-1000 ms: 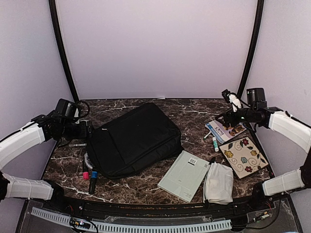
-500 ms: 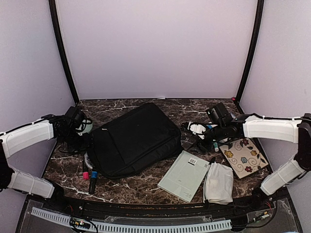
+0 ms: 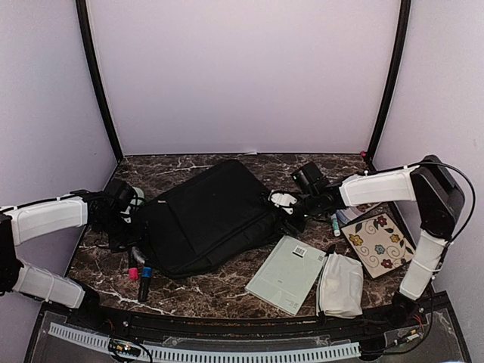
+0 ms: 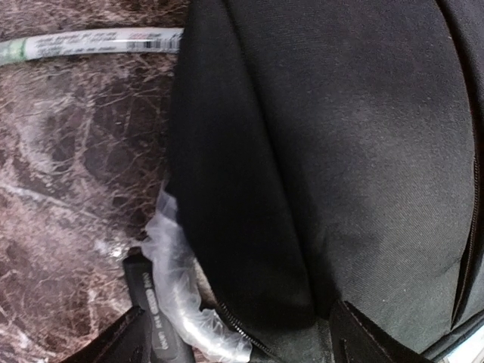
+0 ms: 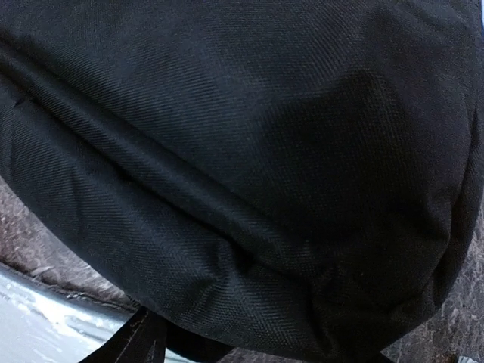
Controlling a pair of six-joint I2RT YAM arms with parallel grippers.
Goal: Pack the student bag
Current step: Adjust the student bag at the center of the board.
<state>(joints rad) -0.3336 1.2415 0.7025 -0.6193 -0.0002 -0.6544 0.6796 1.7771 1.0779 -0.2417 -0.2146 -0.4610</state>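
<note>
Both arms have swung inward to the large black soft fabric backpack [image 3: 204, 215], centre frame.
The right gripper [image 3: 284, 203] meets its right edge, grip undeterminable; the left gripper [image 3: 130, 217], jaws spread wide, straddles its left edge.

Bare counter [image 3: 212, 291] lies lower centre; markers [image 3: 146, 272] crowd lower left of the student bag [image 3: 208, 215], a notebook [image 3: 287, 274] lower right.

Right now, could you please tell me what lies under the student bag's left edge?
Crumpled clear plastic pokes out from under the student bag, beside a black marker; anything farther underneath is hidden.
</note>
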